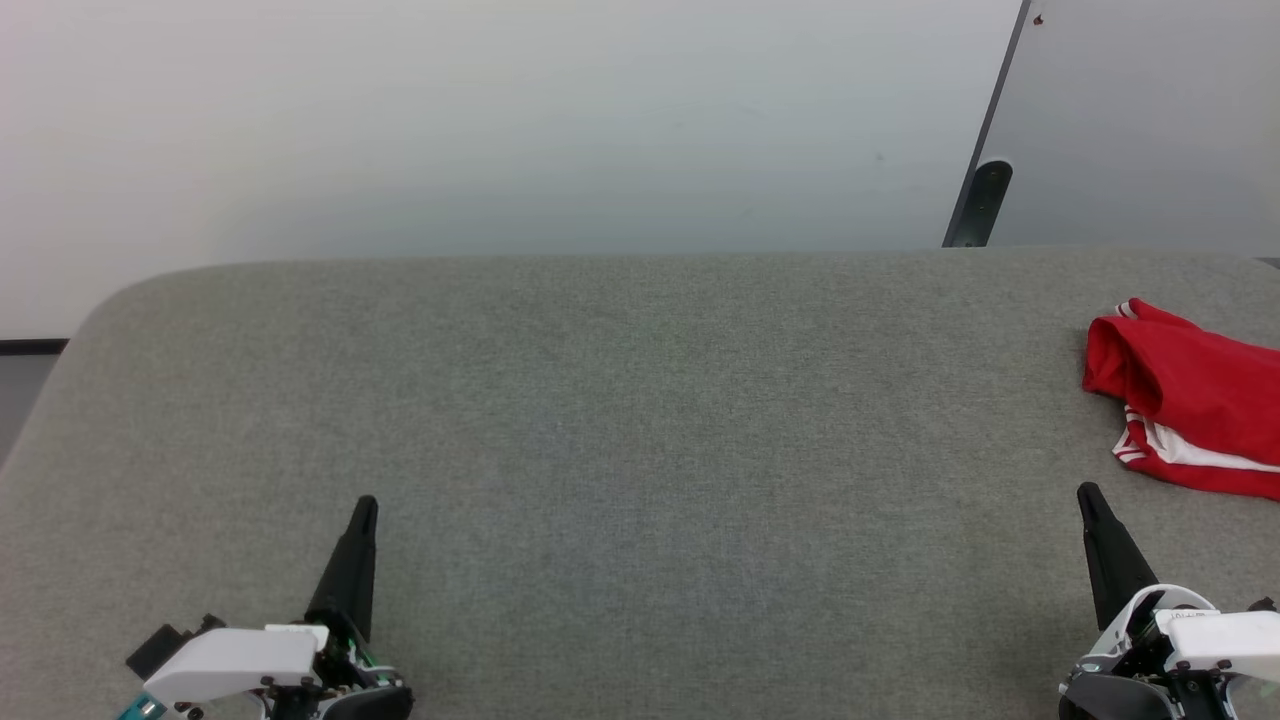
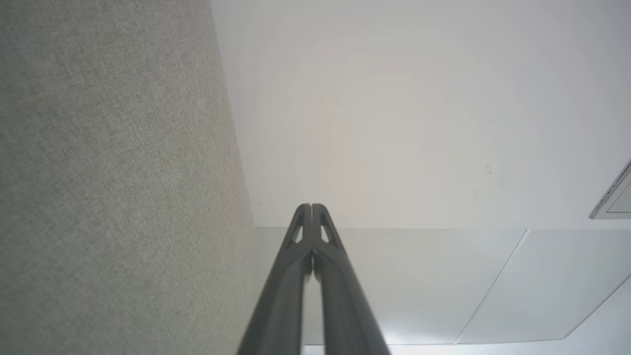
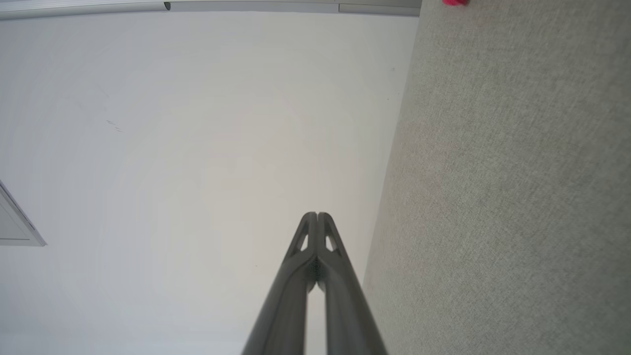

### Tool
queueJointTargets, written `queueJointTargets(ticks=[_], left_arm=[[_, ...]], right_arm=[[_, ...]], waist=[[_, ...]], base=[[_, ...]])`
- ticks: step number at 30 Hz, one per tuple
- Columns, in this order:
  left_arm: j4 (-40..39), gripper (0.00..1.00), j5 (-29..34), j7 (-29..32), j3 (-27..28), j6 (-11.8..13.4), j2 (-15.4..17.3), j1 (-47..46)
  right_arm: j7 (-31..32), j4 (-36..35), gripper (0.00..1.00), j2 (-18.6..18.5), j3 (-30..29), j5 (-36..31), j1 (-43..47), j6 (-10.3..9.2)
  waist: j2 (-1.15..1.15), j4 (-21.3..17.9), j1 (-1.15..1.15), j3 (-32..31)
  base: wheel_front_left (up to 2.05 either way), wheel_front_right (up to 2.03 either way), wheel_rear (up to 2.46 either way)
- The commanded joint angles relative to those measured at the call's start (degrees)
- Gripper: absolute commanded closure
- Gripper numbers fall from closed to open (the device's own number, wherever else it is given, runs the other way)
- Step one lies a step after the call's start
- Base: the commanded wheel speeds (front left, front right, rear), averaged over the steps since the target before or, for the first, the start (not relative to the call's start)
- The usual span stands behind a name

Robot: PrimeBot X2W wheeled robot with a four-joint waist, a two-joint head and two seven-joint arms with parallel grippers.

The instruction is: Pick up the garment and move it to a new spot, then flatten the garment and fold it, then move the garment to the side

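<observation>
At the bottom, the left pincer (image 1: 366,505) is low on the left. Its two dark fingers are pressed tight together, and it holds nothing. The left wrist view shows this too, with the left pincer (image 2: 311,207) tips touching each other. The right pincer (image 1: 1088,492) is low on the right. It is also pressed shut and holds nothing. The right wrist view shows the right pincer (image 3: 317,215) tips meeting.

Both pincers sit over a big grey cloth tabletop (image 1: 640,400) with round corners. The middle of it is bare.

A bit farther back, on the right side of the tabletop, lies the garment (image 1: 1190,400). It is red with white stripes, and it is folded up in layers. The picture edge cuts part of it off. It is near the right pincer but not touching it.

Behind the tabletop is a pale surface (image 1: 500,130). A dark bar (image 1: 985,200) leans at the far right.
</observation>
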Motion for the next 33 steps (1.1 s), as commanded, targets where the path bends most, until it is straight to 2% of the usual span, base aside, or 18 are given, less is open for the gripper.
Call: queueJointTargets(ticks=[1,33], left_arm=[[0.1,1.0,-0.2,0.2,0.1,-0.4,0.1,-0.6],[0.1,1.0,-0.2,0.2,0.1,-0.4,0.1,-0.6]], right_arm=[[0.1,-0.1,1.0,0.2,0.1,0.3,-0.1,0.0],[0.1,-0.1,1.0,0.2,0.1,0.3,-0.1,0.01]], waist=[[0.0,0.0,0.0,0.0],[0.0,0.0,0.0,0.0]], base=[[0.0,0.0,0.0],[0.0,0.0,0.0]])
